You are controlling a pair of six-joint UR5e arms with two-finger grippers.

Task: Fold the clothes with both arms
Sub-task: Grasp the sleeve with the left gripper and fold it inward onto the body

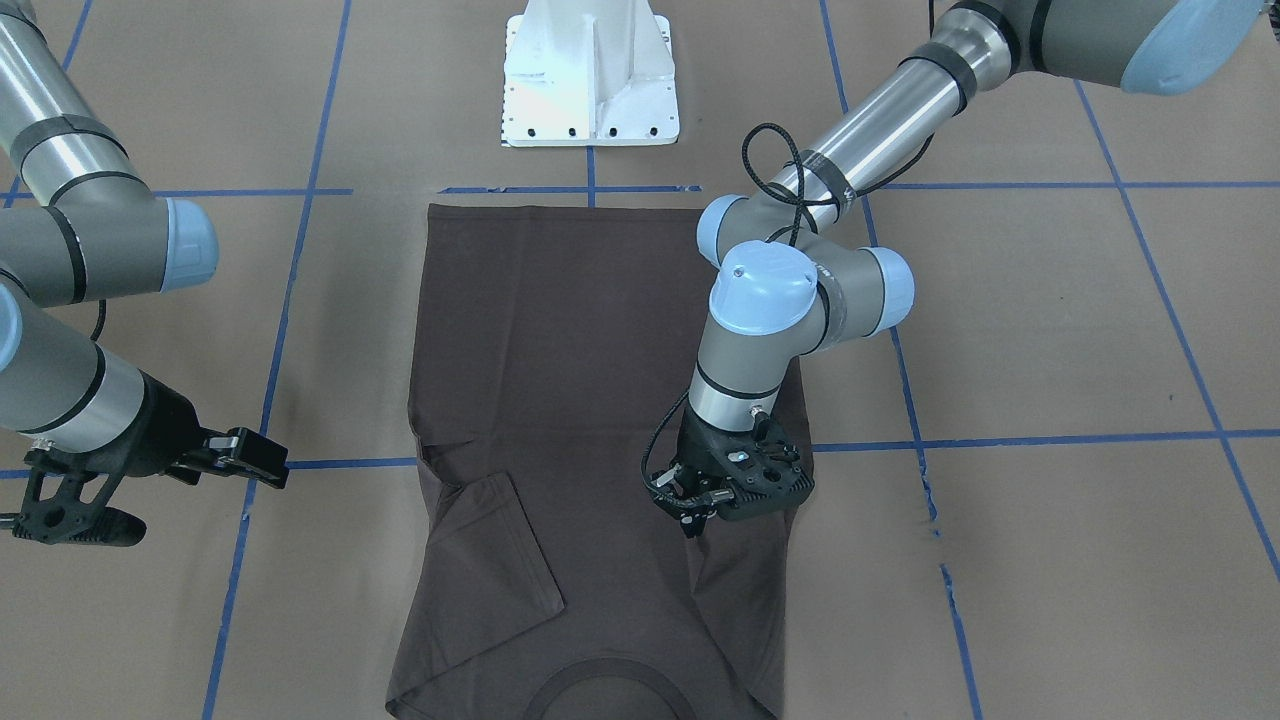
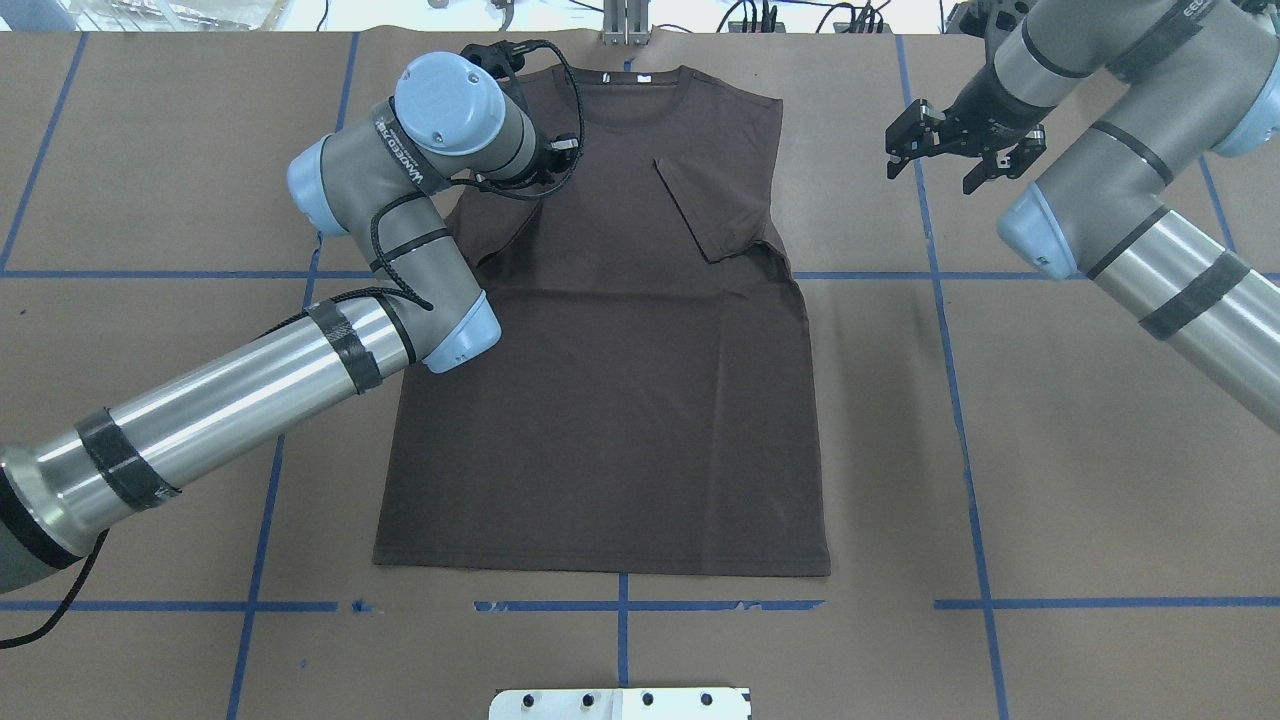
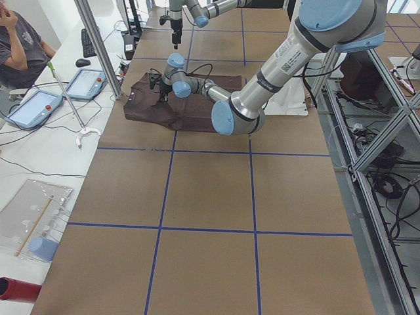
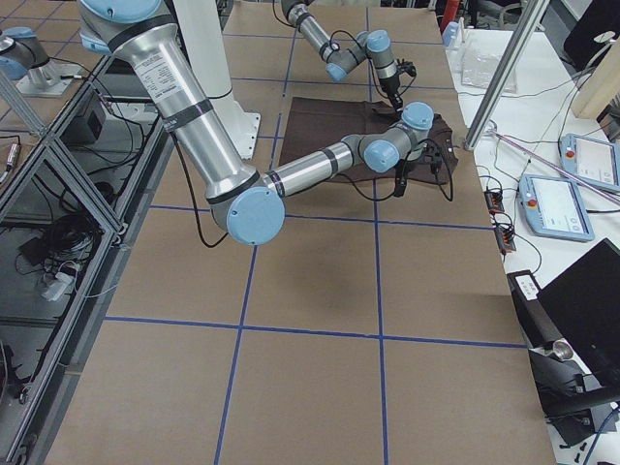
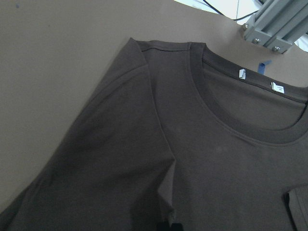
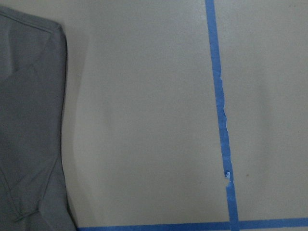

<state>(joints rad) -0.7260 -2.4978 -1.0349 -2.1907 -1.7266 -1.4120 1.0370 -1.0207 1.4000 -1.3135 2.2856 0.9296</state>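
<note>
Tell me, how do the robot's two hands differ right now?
The left hand is down over the T-shirt, with its fingertips at the fabric near one shoulder. The right hand is off to the side of the shirt, over bare table. The right hand's fingers are spread open, but the left hand is gripping cloth. Both hands are black and two-fingered.

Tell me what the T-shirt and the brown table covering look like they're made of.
T-shirt: soft matte knit, probably cotton jersey; it lies in soft creases, and the collar is a ribbed band. Table covering: matte brown paper or thin card, hard to say which; flat, no sheen. Its blue tape looks like paper masking tape, with a ragged edge.
</note>
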